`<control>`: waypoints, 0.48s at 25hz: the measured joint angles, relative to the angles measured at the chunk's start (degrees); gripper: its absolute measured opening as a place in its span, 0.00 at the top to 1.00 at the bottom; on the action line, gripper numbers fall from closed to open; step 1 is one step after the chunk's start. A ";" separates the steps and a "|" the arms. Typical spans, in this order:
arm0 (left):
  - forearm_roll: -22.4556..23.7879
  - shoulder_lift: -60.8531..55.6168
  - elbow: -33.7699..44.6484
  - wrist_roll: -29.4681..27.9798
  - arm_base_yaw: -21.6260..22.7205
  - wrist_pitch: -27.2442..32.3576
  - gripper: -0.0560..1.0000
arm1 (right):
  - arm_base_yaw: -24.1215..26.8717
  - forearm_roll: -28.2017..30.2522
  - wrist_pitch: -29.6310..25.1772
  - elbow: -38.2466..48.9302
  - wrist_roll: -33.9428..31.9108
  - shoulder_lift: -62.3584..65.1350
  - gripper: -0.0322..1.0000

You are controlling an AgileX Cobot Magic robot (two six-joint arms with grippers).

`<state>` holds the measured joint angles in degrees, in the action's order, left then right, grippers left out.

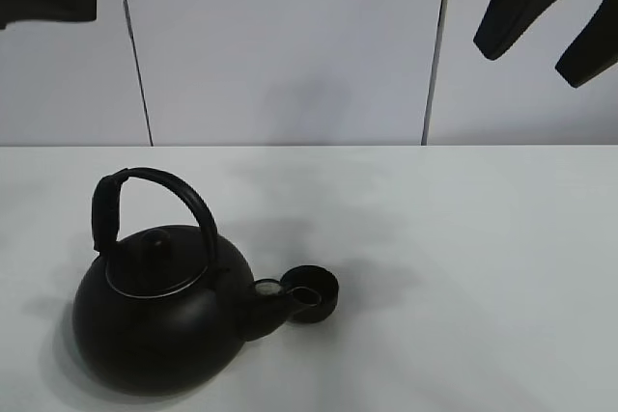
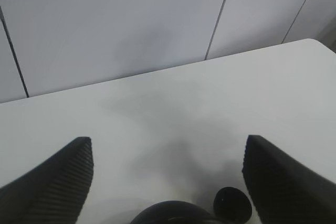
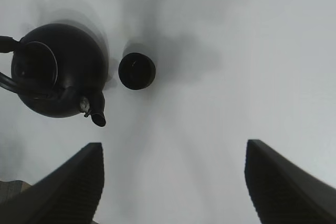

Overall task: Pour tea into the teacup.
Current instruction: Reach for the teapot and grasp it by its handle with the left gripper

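The kettle (image 1: 154, 320) sits on the counter (image 1: 483, 267), the teacup (image 1: 314, 293) near its spout. Your left tool (image 2: 167, 145) and right tool (image 3: 174, 148) hang wide open, empty. Pouring isn't begun; first grip the kettle's handle (image 1: 164, 185).

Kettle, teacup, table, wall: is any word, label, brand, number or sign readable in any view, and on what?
None: no text shows in any view. The kettle, the teacup, the table, the wall panels, the left gripper and the right gripper are all plain and unmarked.
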<state>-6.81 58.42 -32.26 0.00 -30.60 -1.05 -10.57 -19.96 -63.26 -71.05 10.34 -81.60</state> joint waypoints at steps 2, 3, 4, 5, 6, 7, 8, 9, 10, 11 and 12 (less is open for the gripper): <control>0.00 -0.76 3.74 0.00 0.00 -4.00 0.41 | 0.00 0.00 0.00 0.00 0.00 0.00 0.47; 0.00 -0.93 5.62 0.00 0.00 -5.49 0.41 | 0.00 0.00 0.00 0.00 0.00 0.00 0.47; 0.00 -0.97 7.49 0.00 0.00 -7.21 0.41 | 0.00 0.00 0.00 0.00 -0.06 0.00 0.47; 0.06 -1.04 9.02 0.00 0.00 -9.20 0.41 | 0.00 0.00 0.00 0.02 -0.06 0.00 0.47; 0.46 -1.10 10.87 0.00 0.00 -11.00 0.41 | 0.00 0.00 0.05 0.02 -0.06 0.00 0.47; 1.11 -1.10 12.68 0.00 0.00 -13.15 0.41 | 0.00 0.00 0.05 0.02 -0.06 0.00 0.47; 1.78 -1.10 14.47 0.00 0.00 -15.37 0.41 | 0.00 0.00 0.05 0.02 -0.06 0.00 0.47; 2.25 -1.10 15.93 0.00 0.00 -17.62 0.41 | 0.00 0.00 0.05 0.02 -0.06 0.00 0.47; 2.63 -1.10 17.58 0.00 0.00 -19.53 0.41 | 0.00 0.00 0.05 0.02 -0.06 0.00 0.47; 2.85 -1.10 19.11 0.00 0.00 -21.80 0.41 | 0.00 0.00 0.05 0.02 -0.06 0.00 0.47; 2.91 -1.10 20.53 0.00 0.00 -24.04 0.41 | 0.00 0.00 0.05 0.02 -0.06 0.00 0.47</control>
<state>-3.90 57.32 -11.73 0.00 -30.60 -25.09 -10.57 -19.96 -63.21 -71.04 10.28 -81.60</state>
